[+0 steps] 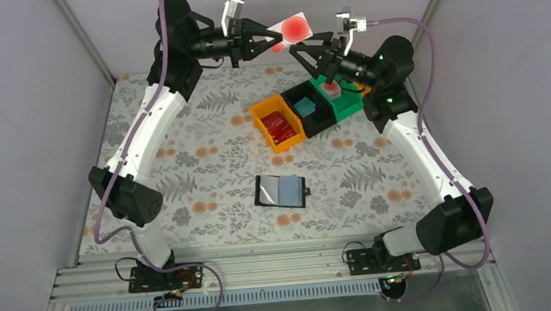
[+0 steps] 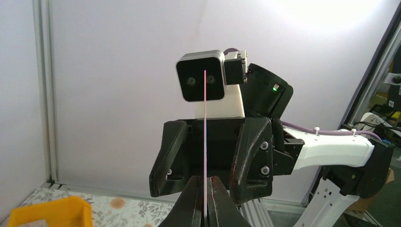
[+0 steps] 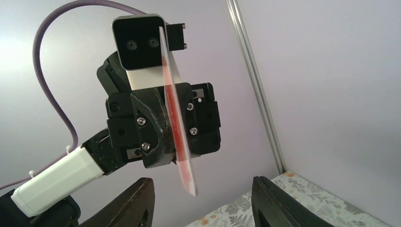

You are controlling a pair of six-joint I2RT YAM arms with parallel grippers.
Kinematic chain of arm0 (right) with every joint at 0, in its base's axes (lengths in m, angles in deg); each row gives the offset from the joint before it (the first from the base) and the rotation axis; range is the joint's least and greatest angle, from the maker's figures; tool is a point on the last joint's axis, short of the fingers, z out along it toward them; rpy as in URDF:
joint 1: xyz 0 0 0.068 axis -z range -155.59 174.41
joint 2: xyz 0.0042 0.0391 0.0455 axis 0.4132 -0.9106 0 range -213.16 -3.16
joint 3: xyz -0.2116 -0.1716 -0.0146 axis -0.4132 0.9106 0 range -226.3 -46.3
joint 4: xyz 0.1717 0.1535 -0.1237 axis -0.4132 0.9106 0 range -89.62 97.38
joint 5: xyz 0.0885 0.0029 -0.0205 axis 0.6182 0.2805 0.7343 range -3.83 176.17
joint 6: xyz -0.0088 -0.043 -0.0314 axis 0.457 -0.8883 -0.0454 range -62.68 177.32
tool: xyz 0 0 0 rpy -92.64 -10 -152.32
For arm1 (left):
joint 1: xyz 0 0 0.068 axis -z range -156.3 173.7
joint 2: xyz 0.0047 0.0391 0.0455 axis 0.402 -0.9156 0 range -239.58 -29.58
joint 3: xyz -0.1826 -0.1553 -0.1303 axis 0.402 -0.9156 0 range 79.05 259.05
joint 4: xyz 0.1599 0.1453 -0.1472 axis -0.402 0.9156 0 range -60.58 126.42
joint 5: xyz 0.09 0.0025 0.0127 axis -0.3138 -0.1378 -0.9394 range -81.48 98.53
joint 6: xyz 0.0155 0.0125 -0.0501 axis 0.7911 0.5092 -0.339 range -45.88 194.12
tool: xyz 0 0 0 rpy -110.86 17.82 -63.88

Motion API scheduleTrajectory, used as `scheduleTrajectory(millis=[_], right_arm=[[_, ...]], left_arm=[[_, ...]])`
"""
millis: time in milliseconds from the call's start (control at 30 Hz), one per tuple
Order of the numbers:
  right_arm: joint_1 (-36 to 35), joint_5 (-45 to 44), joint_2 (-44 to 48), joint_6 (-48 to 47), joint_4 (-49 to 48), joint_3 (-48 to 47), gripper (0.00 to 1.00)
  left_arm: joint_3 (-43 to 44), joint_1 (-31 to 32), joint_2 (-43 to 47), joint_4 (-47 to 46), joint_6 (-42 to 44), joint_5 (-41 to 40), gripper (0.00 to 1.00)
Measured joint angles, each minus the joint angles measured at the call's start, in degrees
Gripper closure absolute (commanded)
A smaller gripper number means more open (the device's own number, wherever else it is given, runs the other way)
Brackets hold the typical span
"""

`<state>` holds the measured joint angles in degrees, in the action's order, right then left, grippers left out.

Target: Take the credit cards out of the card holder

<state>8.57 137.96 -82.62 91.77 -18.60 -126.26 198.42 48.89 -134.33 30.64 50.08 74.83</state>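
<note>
The card holder [image 1: 281,191] lies open on the patterned table, black-rimmed, with pale blue-grey inner faces and a small tab on its right edge. My left gripper [image 1: 271,39] is raised high at the back and is shut on a white credit card with a red disc [image 1: 294,28]. That card shows edge-on in the left wrist view [image 2: 205,123], pinched between the left gripper [image 2: 205,182]. My right gripper [image 1: 307,53] is open and faces the card's free end. In the right wrist view the card [image 3: 175,118] hangs above the wide gap of the right gripper [image 3: 202,198], not touching it.
Four bins stand in a row at the back right: an orange bin [image 1: 264,130] with red items, a black bin [image 1: 322,121] with a teal block, a green bin [image 1: 351,105], and another orange bin. An orange bin's corner also shows in the left wrist view [image 2: 47,213]. Grey walls enclose the table.
</note>
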Motion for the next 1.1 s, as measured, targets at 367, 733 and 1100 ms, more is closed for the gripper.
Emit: scheduleTrajectory(millis=[367,733,1100], right_arm=[[-0.07,0.76,-0.61,2.49,-1.86,-1.07,0.94],[3.13,1.55,-4.98,0.42,9.33,-8.09,0.96],[17.81,-6.01,-33.14,-11.54,45.72,-20.94,0.96]], left_arm=[[0.44,0.87,-1.53,2.16,1.05,-0.07,0.98],[0.39,1.20,-1.81,11.54,5.90,-10.80,0.00],[-13.57,-0.24,-1.33,29.29,27.17,-47.08,0.00]])
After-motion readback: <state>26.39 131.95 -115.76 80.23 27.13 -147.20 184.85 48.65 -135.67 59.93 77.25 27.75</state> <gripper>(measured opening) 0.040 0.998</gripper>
